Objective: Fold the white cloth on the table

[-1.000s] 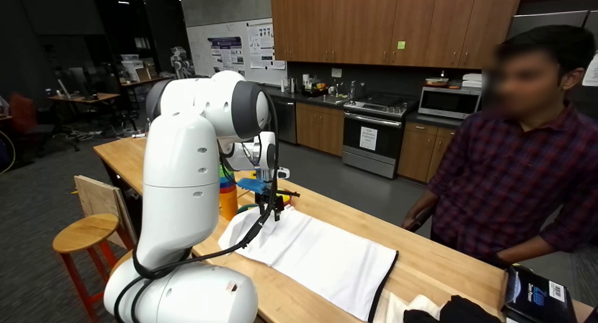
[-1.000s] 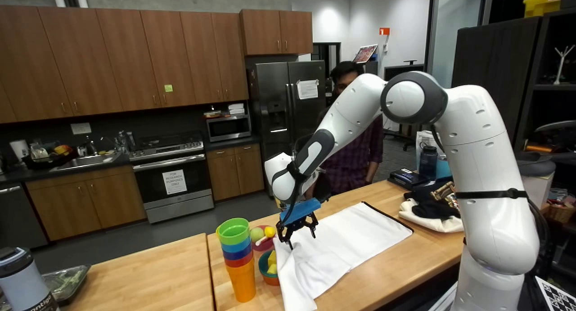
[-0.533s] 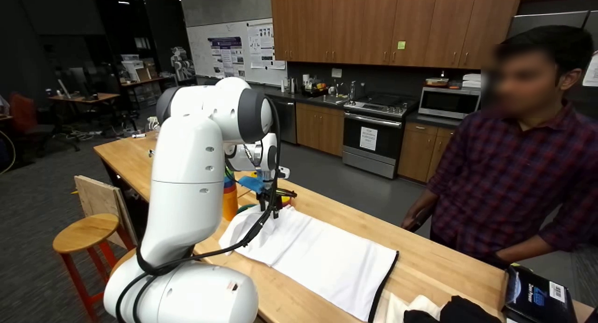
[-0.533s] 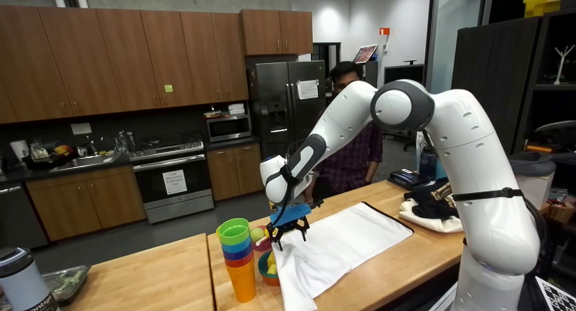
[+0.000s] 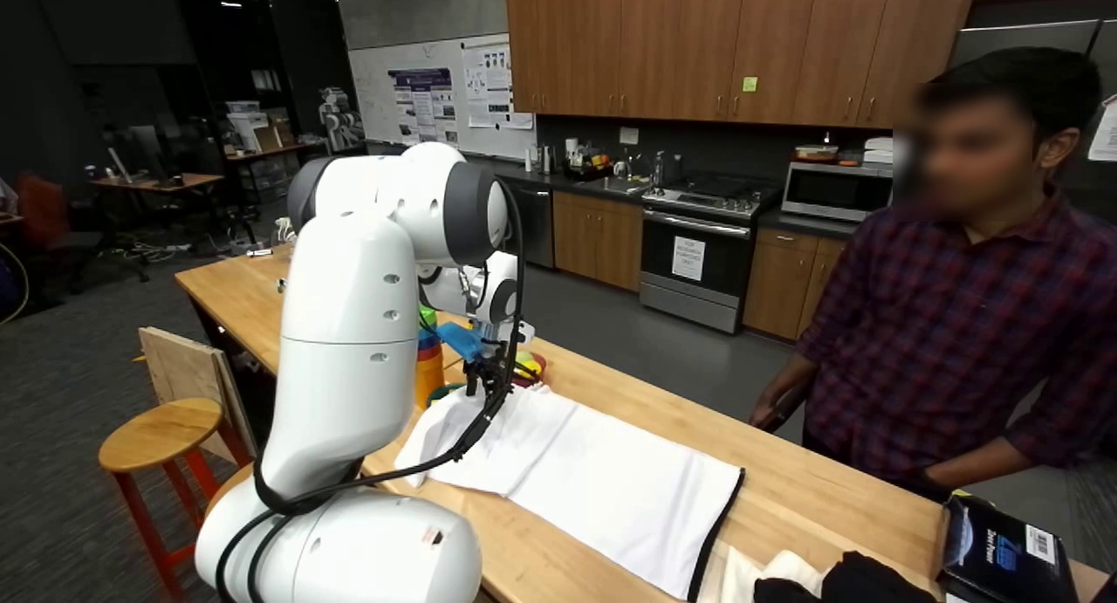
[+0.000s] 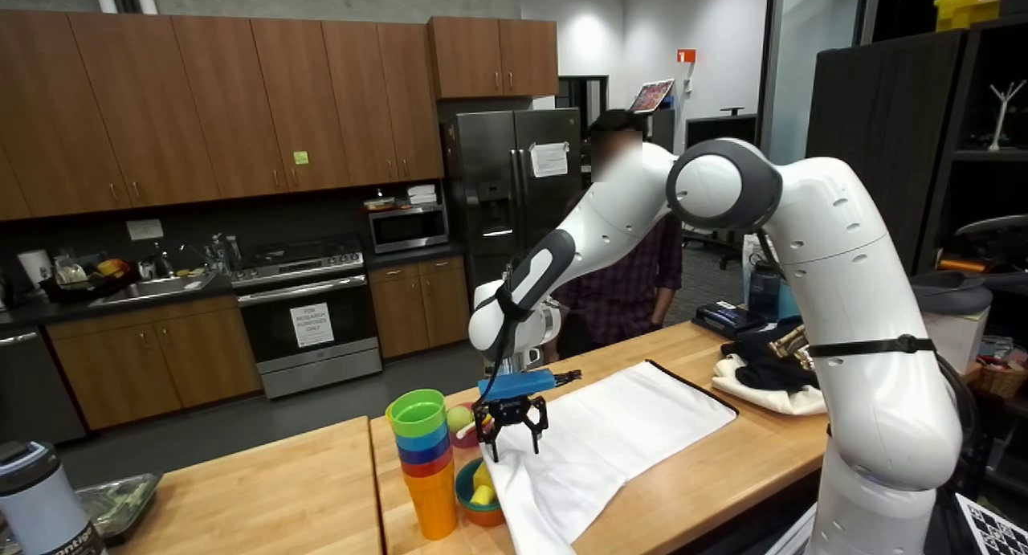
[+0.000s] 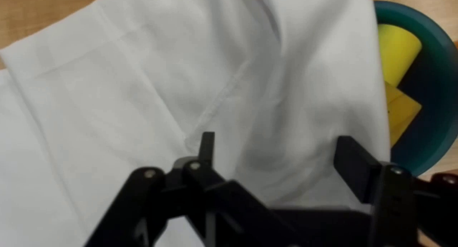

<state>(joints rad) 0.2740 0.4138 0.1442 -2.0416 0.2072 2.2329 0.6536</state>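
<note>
The white cloth (image 6: pixel 634 418) lies along the wooden table in both exterior views (image 5: pixel 611 481). A black hem marks its far end from the gripper; the end under the gripper is wrinkled. My gripper (image 6: pixel 516 455) is open and points down over this wrinkled end, also in an exterior view (image 5: pixel 489 389). In the wrist view the gripper (image 7: pixel 275 139) has its fingers wide apart, with the cloth (image 7: pixel 107 107) below and between them. Nothing is pinched. One finger (image 7: pixel 354 161) is close to the cloth edge by a bowl; I cannot tell whether it touches.
A teal bowl (image 7: pixel 422 157) with yellow pieces sits against the cloth's edge. Stacked cups (image 6: pixel 432 491) and a pink bowl (image 6: pixel 467 438) stand close to the gripper. Dark and cream fabric (image 6: pixel 771 382) and a black box (image 6: pixel 727 318) lie farther along the table. A person stands behind it.
The gripper has moved toward the cups and turned slightly. The cloth's wrinkled end has shifted a little the same way, against the bowl, which has also shifted slightly. The gripper has begun to close.
</note>
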